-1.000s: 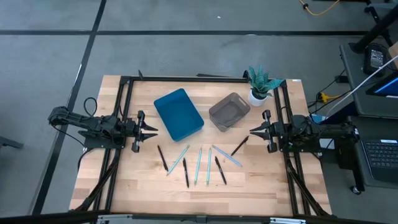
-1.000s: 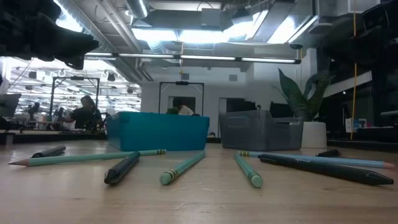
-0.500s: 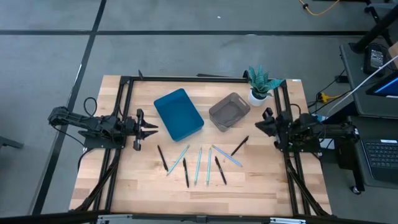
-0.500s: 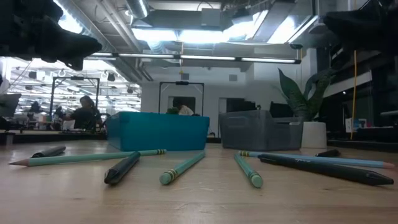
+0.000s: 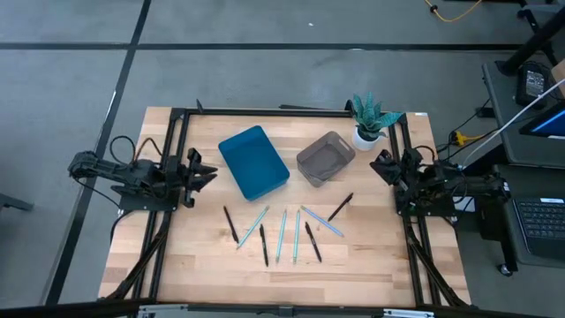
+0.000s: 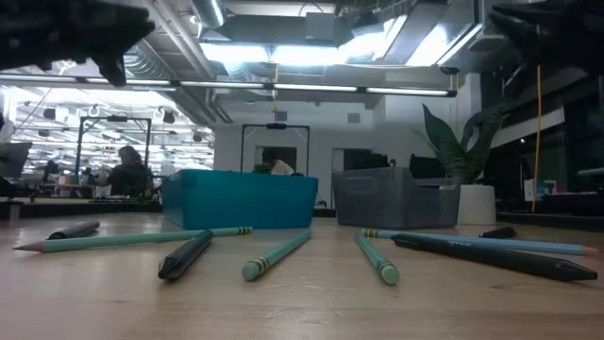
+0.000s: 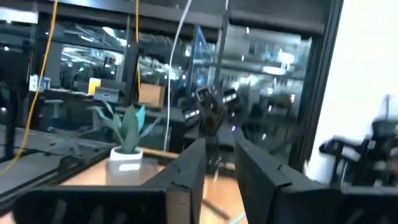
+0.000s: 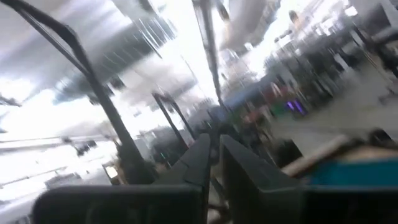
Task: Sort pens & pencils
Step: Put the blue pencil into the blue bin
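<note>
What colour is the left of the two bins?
Blue: the left bin is a solid teal-blue. It shows best in the high view.

The tabletop (image 5: 203,256) is pale wood in jointed strips, grain showing, with a soft satin sheen in the low view. A dark matt metal frame (image 5: 265,111) edges it. The blue tray (image 5: 253,162) looks like smooth plastic, the grey bin (image 5: 325,158) matt plastic. Black sticks (image 6: 185,255) look matt; light blue ones (image 6: 276,255) look painted with a slight gloss. The plant pot (image 5: 365,136) is plain white and smooth.
</note>
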Available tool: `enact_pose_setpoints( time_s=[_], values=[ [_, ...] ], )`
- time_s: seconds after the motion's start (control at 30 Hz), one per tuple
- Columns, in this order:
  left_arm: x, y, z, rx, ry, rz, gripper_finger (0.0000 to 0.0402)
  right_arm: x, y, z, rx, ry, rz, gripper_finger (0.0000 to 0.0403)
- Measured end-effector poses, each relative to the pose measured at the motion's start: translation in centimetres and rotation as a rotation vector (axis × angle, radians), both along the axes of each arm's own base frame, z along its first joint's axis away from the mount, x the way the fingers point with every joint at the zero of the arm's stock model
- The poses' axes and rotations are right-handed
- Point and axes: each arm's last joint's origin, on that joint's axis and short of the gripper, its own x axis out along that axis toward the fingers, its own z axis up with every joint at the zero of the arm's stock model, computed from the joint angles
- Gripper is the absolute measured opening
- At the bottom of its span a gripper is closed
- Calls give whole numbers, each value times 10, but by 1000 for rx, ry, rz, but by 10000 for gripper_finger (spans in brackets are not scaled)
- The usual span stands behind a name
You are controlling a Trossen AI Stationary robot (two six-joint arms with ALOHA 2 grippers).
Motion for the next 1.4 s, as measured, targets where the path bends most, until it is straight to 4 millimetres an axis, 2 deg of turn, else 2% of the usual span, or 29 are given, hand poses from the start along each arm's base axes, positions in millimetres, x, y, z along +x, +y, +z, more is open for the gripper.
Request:
enact_pose_setpoints(
  time_s=[0.13, 0.23, 0.33, 0.4, 0.5, 0.63, 0.73, 0.87, 0.97, 1.07, 1.23, 1.4],
  values=[
    [-2, 0, 6, -105, -66, -66, 80, -3, 2, 11, -54, -114, 9, 39],
    [-4, -2, 18, -169, -107, -166, 80, 0, 4, 26, -97, -110, -2, 39],
    [-9, -3, 43, -174, -146, -240, 80, 8, 6, 55, -146, -87, -6, 39],
    [-14, -3, 67, -150, -145, -255, 80, 18, 9, 82, -202, -79, 6, 39],
    [-17, -3, 101, -105, -49, -248, 80, 42, 15, 128, -305, -43, 56, 39],
    [-9, -7, 145, -93, 130, -260, 80, 88, 25, 179, -384, 164, 157, 39],
    [3, -13, 170, -101, 303, -287, 80, 122, 32, 202, -405, 398, 229, 39],
    [18, -22, 186, -138, 579, -295, 80, 161, 42, 220, -390, 650, 323, 39],
    [26, -28, 189, -192, 769, -275, 80, 186, 53, 223, -355, 816, 395, 39],
    [32, -33, 183, -242, 932, -230, 80, 207, 65, 218, -289, 981, 441, 39],
    [36, -38, 166, -344, 1110, -132, 80, 232, 83, 189, -141, 1309, 458, 39],
    [33, -39, 158, -431, 1160, 30, 80, 247, 94, 155, -5, 1536, 339, 39]
  ],
)
